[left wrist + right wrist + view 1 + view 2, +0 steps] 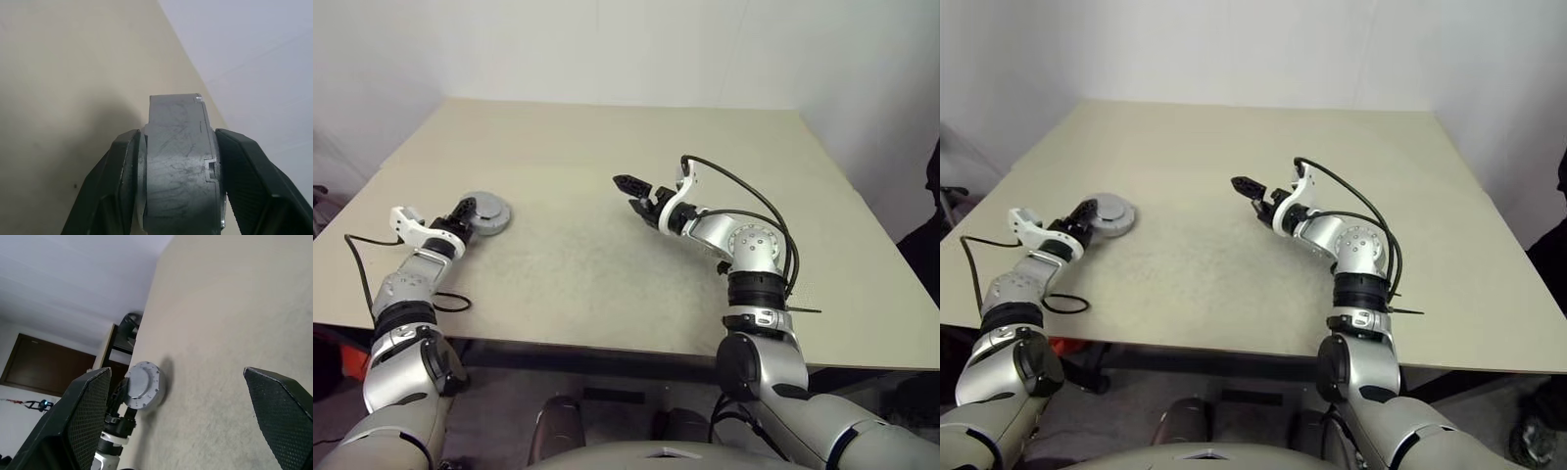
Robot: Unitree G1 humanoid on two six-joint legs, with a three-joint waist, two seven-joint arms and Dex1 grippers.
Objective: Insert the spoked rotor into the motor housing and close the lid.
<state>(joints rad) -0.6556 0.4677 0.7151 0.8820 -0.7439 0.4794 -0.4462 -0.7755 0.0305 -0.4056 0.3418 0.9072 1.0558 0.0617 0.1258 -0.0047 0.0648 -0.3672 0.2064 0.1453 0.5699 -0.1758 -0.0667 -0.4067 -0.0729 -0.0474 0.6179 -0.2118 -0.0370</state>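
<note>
We are gripping the housing point(487, 212) with our left gripper point(470, 213), near the left edge of the desk point(607, 147), about halfway along that edge. In the left wrist view the two black fingers point(112, 186) are pressing on opposite faces of the grey round body, so the left gripper is clenched on it. From the head views the lid point(1112, 210) is sitting on top of the housing, showing a smooth dull grey face, and the closed unit is lying at or just above the desk surface; we cannot tell whether it is touching. In the right wrist view the same grey unit point(143, 385) is showing a ring of small notches around its rim, with the left gripper behind it. We cannot see the rotor.

Farther in, toward the middle of the desk, our right gripper point(633, 191) is hovering above the surface, pointing toward the left side, well apart from the housing. Its fingers point(274, 406) are standing wide apart and holding nothing. A black cable point(744, 191) is arching over the right wrist.
</note>
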